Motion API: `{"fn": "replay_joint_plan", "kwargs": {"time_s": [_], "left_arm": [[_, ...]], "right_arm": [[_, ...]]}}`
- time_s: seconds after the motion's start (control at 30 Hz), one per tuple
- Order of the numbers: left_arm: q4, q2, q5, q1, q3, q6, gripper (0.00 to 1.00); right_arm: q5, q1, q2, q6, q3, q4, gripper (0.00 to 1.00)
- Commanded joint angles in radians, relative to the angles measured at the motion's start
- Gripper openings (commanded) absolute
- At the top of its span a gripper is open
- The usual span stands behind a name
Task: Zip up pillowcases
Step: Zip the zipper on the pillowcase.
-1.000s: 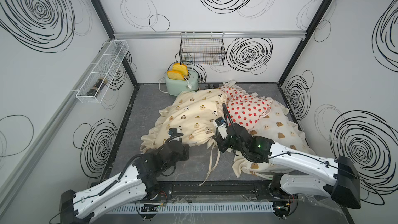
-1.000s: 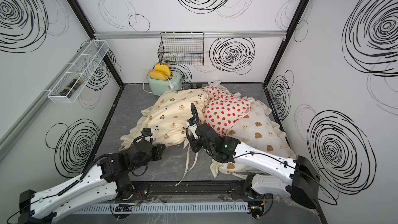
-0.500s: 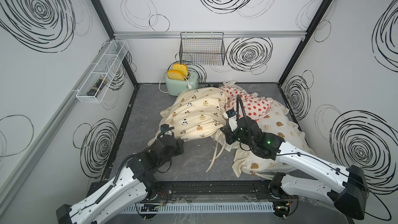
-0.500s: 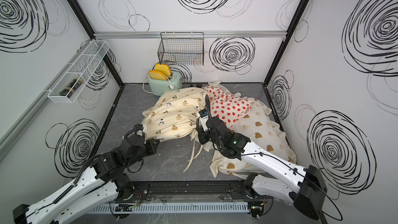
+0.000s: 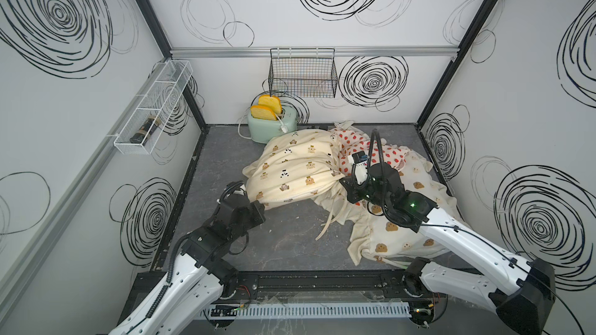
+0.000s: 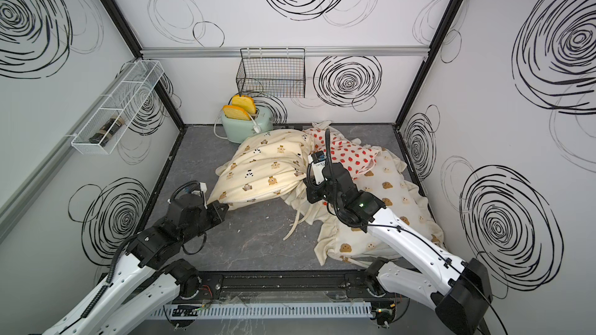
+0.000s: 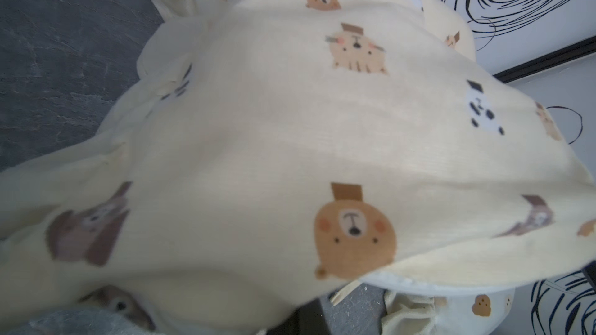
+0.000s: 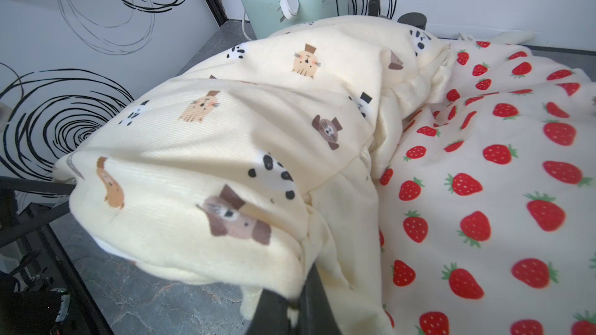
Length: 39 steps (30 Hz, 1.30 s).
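Right wrist view shows the right gripper pinched tight on one end of the bear case, mid-floor beside the strawberry case, with the left gripper clamping its opposite corner; best to hold it taut and level until the unseen zipper surfaces.

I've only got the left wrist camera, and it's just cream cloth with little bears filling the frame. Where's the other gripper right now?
Observer: The right gripper is shut on the far end of that same cream pillowcase.
Operator: And my left one, does it actually have cloth?
Observer: In a top view the left gripper is shut on the pillowcase's near corner, so the cloth spans between both grippers.
Operator: What else is lying over on the right?
Observer: The bear-face pillowcase lies spread out beneath the right arm.
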<state>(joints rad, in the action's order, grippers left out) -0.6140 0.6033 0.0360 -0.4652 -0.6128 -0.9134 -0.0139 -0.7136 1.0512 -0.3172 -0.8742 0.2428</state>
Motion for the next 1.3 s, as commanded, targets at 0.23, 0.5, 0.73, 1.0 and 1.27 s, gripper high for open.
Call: {"fn": "replay_joint_plan", "kwargs": {"time_s": [0.23,0.5,0.73,1.0,1.27], "left_arm": [[-0.087,-0.031,-0.101,0.221,-0.044,0.085,0.00],[-0.141,-0.023,-0.141,0.417,-0.112,0.192,0.00],[-0.089,-0.039,-0.221,0.477,-0.128,0.215,0.00],[-0.127,-0.046,-0.152,0.398,-0.261,0.249,0.47],[-0.021,0.066,-0.067,0.178,-0.297,0.256,0.71]], "right_arm": [[0.008,0.084,0.011,-0.040,-0.060,0.004,0.00],[-0.010,0.106,0.027,-0.057,-0.067,0.037,0.00],[0.133,0.050,0.028,-0.037,-0.037,-0.053,0.00],[0.146,-0.070,0.120,-0.023,-0.033,-0.071,0.04],[0.120,-0.078,0.061,0.006,-0.013,0.010,0.46]]}}
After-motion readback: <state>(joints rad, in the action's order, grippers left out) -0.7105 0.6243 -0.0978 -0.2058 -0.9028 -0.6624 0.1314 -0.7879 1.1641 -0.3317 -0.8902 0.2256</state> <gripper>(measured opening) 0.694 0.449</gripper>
